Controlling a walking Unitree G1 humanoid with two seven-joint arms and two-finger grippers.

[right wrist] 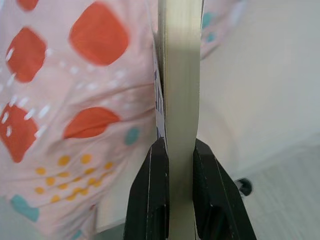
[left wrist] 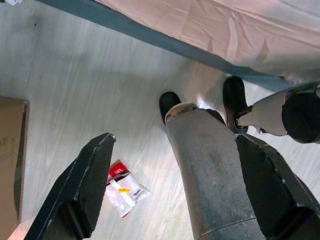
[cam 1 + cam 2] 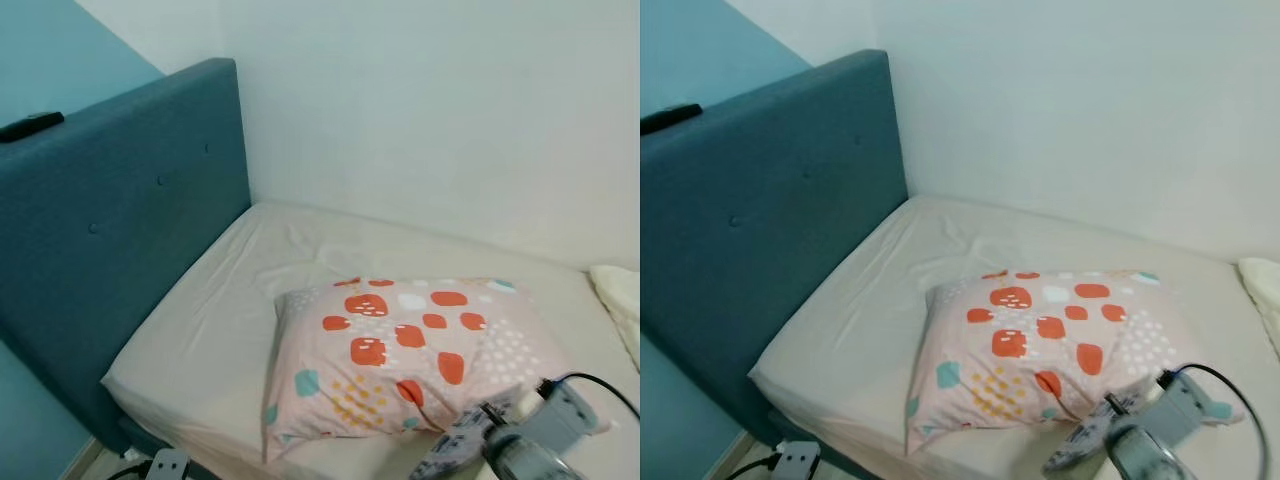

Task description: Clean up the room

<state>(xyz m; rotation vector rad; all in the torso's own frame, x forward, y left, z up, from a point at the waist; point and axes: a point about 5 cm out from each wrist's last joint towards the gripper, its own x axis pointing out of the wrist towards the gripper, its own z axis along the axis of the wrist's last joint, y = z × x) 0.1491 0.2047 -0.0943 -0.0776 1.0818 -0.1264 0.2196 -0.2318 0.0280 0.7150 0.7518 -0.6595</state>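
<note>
Right end effector [image 1: 174, 190] clamped on thin flat book [image 1: 181, 75], edge-on, over near edge of bed [image 3: 210, 330], beside patterned pillow [image 3: 400, 350]. I keep grip firm, lift book clear of pillow, carry it level. Left end effector [image 2: 170, 185] spread wide, holding nothing, over floor [image 2: 75, 85] near small packet [image 2: 122, 187].

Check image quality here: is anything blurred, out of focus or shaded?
Left eye view: pillow sharp, right arm near the lens blurred. Right wrist view: held book soft, too close. Left wrist view: floor unevenly lit, left tool dark but sharp.
</note>
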